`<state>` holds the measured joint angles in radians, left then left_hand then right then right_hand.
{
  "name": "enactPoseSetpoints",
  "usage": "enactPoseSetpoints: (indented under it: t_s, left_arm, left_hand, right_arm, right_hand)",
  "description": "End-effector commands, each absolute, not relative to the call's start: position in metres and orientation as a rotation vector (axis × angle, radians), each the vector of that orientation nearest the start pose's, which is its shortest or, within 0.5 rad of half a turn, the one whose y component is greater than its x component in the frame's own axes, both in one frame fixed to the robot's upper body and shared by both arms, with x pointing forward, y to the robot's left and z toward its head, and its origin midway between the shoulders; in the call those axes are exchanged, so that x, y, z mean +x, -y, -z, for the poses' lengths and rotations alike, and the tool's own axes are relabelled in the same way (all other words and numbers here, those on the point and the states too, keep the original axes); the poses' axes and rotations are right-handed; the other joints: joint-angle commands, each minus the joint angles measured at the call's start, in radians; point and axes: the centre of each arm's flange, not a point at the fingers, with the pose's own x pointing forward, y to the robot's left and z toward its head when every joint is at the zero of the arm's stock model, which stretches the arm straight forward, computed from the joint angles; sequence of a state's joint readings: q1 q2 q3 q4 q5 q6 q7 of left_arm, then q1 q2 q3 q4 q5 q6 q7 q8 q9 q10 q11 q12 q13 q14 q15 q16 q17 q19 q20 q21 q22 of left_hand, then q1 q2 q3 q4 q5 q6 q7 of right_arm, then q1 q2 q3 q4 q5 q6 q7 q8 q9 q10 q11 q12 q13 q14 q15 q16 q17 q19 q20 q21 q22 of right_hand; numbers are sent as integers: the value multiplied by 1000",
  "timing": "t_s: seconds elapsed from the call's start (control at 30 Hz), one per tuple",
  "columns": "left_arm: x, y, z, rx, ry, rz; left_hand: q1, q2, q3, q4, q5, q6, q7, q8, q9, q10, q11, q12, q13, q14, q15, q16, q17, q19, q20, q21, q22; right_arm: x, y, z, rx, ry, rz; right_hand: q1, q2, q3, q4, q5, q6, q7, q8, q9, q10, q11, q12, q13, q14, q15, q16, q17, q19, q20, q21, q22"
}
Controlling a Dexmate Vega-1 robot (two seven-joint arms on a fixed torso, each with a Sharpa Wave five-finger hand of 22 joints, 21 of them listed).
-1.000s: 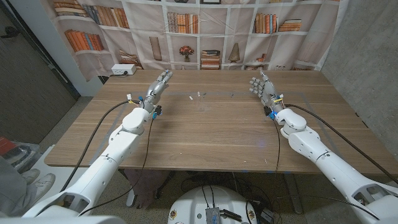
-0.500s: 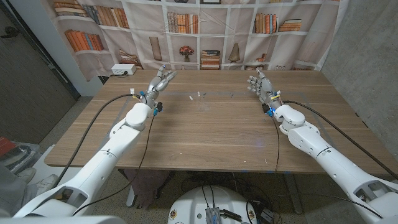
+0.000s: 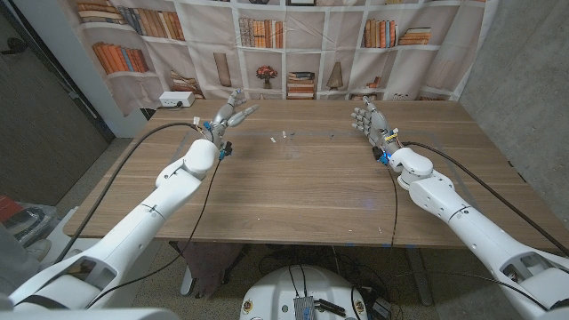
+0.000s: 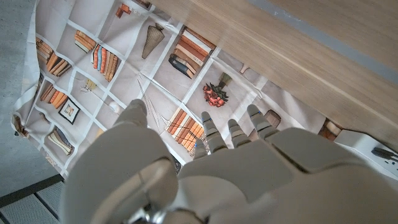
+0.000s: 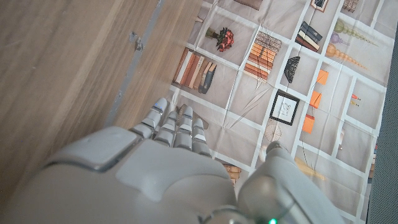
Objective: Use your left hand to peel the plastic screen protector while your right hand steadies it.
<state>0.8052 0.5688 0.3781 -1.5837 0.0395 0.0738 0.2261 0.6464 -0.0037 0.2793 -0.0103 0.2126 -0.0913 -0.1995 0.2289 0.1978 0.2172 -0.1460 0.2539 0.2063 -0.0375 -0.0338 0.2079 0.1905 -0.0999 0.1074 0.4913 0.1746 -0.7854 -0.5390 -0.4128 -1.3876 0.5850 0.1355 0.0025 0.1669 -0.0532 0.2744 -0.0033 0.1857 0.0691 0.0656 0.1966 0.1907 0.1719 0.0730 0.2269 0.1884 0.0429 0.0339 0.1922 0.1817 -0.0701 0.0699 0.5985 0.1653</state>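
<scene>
Reading the table (image 3: 293,191) in the head view as a clock face with twelve o'clock at the far edge, the left hand (image 3: 229,111) hangs over the far part at about eleven o'clock. Its fingers (image 3: 245,110) are spread apart and reach toward the far edge, and it holds nothing. The left wrist view shows the same hand (image 4: 205,168) from behind, its fingertips apart and bare against the backdrop.

The right hand (image 3: 369,120) stands at about one o'clock, well apart from the left. Its fingers point level toward the far edge and are parted, and it is likewise empty. In the right wrist view, this hand (image 5: 155,168) sits above the wood with nothing between its fingers.

A few small pale bits (image 3: 284,135) lie on the table at about twelve o'clock, between the two hands and touching neither; they also show in the right wrist view (image 5: 138,42). They are too small to tell whether any of them is the plastic screen protector.

Black cables (image 3: 133,173) run along both arms. Beyond the far left corner sits a white box (image 3: 175,100), in front of a printed bookshelf backdrop (image 3: 302,44).
</scene>
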Motion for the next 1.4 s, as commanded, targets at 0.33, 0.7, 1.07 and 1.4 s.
enactPoseSetpoints:
  t_s: [0.33, 0.7, 1.07, 1.4]
  left_arm:
    - [632, -249, -75, 884, 635, -210]
    - [625, -229, -82, 1055, 614, -336]
    - [622, -213, -90, 1199, 511, -366]
    - [635, -200, -85, 1296, 548, -390]
  left_hand:
    - [7, -11, -6, -15, 1, 245, -8, 69, 1, 35, -26, -4, 1, -10, 2, 1, 7, -13, 12, -42, 7]
    - [31, 0, 1, -34, 5, 203, -16, 23, 0, 194, -58, 41, 17, 59, -26, 28, 9, 22, 5, -60, 9]
    - [71, 10, 18, -60, 3, 204, -14, 13, 3, 238, -64, 57, 30, 94, -42, 28, 10, 46, 0, -69, 9]
    - [68, 5, 14, -64, -1, 273, -13, 30, 3, 321, -65, 88, 39, 157, -69, 40, 12, 83, -5, -71, 10]
  right_arm:
    - [659, 264, -12, -88, 569, -267]
    - [659, 264, -14, -93, 584, -288]
    - [653, 267, -13, -90, 583, -295]
    - [655, 268, -11, -95, 579, -314]
  right_hand:
    - [14, 3, 1, -8, 1, 10, -14, 4, 4, 7, 9, 3, 4, 2, 5, 0, 1, 5, 6, -9, 5]
    - [19, 7, 2, -12, 1, 7, -19, 3, 4, 5, 9, 2, 4, -3, 6, -1, 1, 4, 9, -18, 6]
    - [22, 11, 3, -15, 0, 7, -23, 3, 4, 7, 10, 2, 4, -4, 5, -1, 1, 3, 12, -25, 6]
    - [23, 14, -1, -20, -2, 5, -31, 4, 5, 59, -19, 22, 5, -4, -2, 0, 2, 9, 12, -41, 6]
